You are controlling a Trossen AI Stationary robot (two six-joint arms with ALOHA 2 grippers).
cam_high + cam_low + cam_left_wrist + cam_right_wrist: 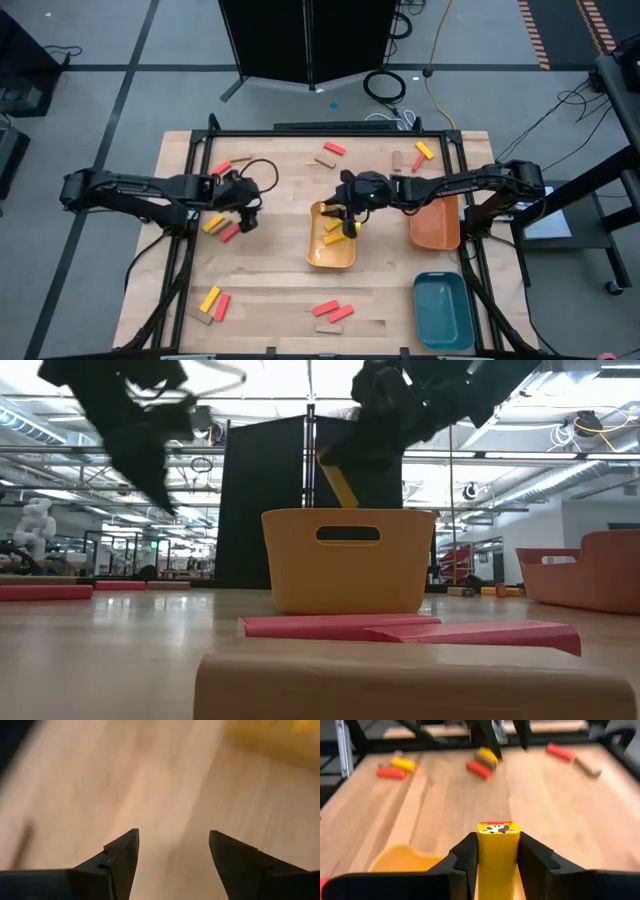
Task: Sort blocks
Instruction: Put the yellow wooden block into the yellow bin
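From above I see my right gripper [349, 222] over the yellow tray [331, 260] at mid-worktop, a yellow block [351, 228] in it. My left gripper [248, 213] hangs over bare worktop [280, 180] beside a yellow and a red block [230, 233]; other blocks lie scattered toward the edges — a red pair [332, 311] near the front. The orange tray [436, 225] and teal tray [442, 310] sit to the right.

At table height the yellow block [338, 484] slants down above the yellow tray [348, 560].

Left wrist: the jaws stand wide apart, holding nothing, over blurred wood.

Right wrist: the jaws are clamped on the yellow block [498, 851] — the tray rim [400, 857] just below.
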